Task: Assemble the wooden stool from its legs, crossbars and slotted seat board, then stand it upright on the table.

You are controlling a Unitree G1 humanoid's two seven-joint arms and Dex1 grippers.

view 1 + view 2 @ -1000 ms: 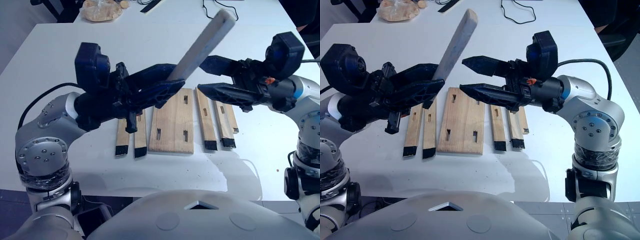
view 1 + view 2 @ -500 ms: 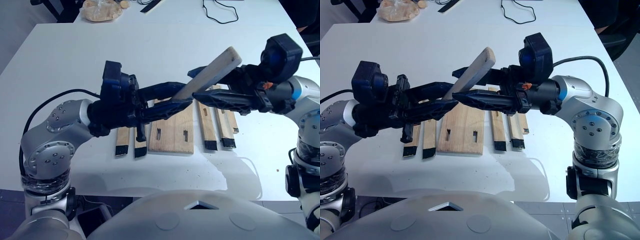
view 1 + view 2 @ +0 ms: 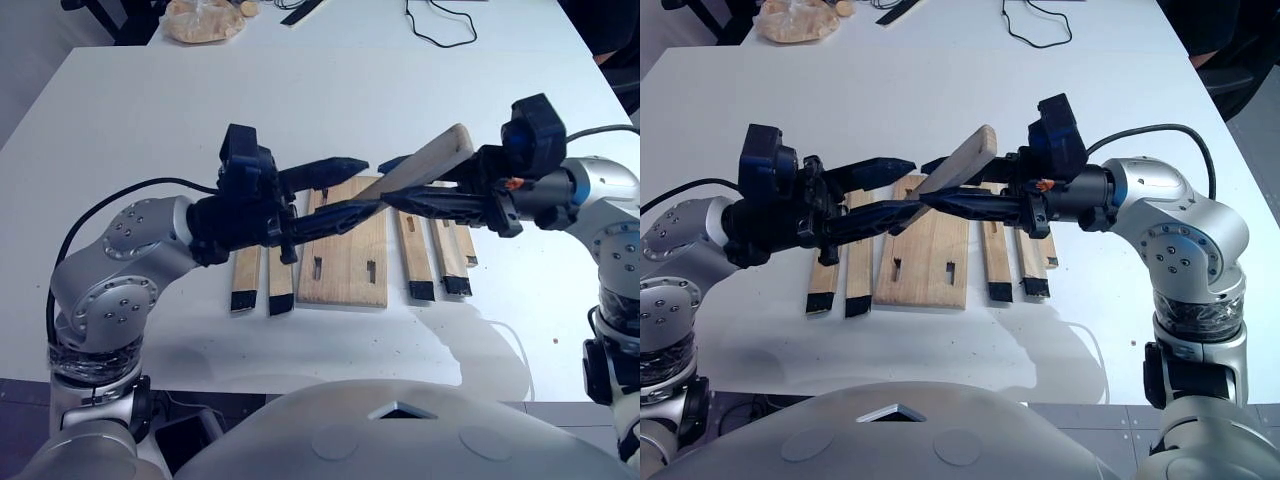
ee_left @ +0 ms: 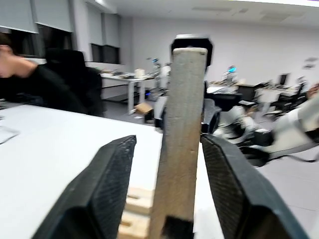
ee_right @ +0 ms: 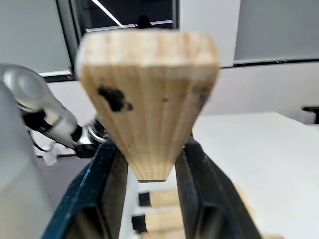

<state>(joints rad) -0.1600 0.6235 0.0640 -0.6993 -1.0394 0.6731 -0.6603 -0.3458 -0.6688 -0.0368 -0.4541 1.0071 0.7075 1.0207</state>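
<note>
**Crossbar held between the two grippers.** You are holding a wooden crossbar (image 3: 428,163) in the air above the slotted seat board (image 3: 345,255), and it is tilting up toward the far right. Your right gripper (image 5: 149,154) is clamping it, with both fingers pressing against its sides. Your left gripper (image 4: 168,149) is standing wide around the lower end, its fingers clear of the wood. The board is lying flat on the white table (image 3: 150,130), between two sticks (image 3: 262,280) on its left and three sticks (image 3: 440,248) on its right.
</note>
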